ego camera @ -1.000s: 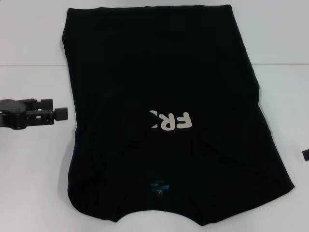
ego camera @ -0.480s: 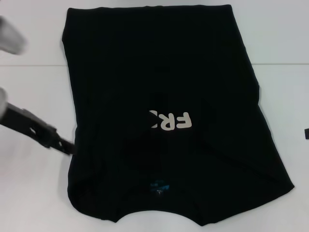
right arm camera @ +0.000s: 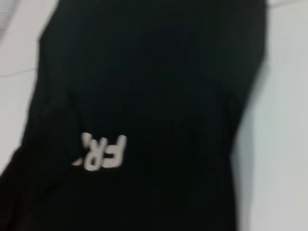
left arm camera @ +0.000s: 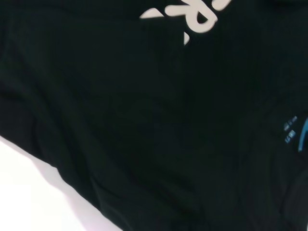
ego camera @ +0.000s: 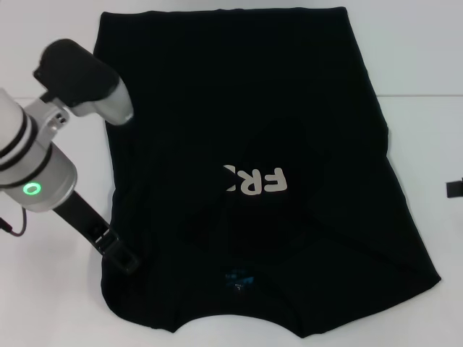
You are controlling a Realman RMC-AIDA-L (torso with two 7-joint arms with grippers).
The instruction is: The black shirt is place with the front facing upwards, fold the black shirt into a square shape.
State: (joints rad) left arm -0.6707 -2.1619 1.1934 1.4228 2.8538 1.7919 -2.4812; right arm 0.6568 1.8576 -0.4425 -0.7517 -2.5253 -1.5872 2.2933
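Note:
The black shirt [ego camera: 246, 144] lies flat on the white table, collar toward me. Its left side is folded inward, so only "FR" of the cream lettering [ego camera: 255, 181] shows. A small blue neck label [ego camera: 239, 277] sits near the front edge. My left gripper [ego camera: 121, 255] reaches down at the shirt's near left edge, its tip on or just over the cloth. The left wrist view is filled by the shirt [left arm camera: 159, 120], with the lettering [left arm camera: 192, 14] and the label [left arm camera: 296, 134] in it. Only a sliver of my right gripper [ego camera: 454, 188] shows at the right edge. The right wrist view looks over the shirt [right arm camera: 144, 86].
White table [ego camera: 51, 303] surrounds the shirt on the left, front and right. The shirt's far hem [ego camera: 224, 13] lies close to the table's back. My left arm's white forearm [ego camera: 36, 163] stands over the table left of the shirt.
My left arm has swung in from the left and come down to the shirt's near left edge. The shirt has not moved. The right gripper's tip has shifted only slightly.

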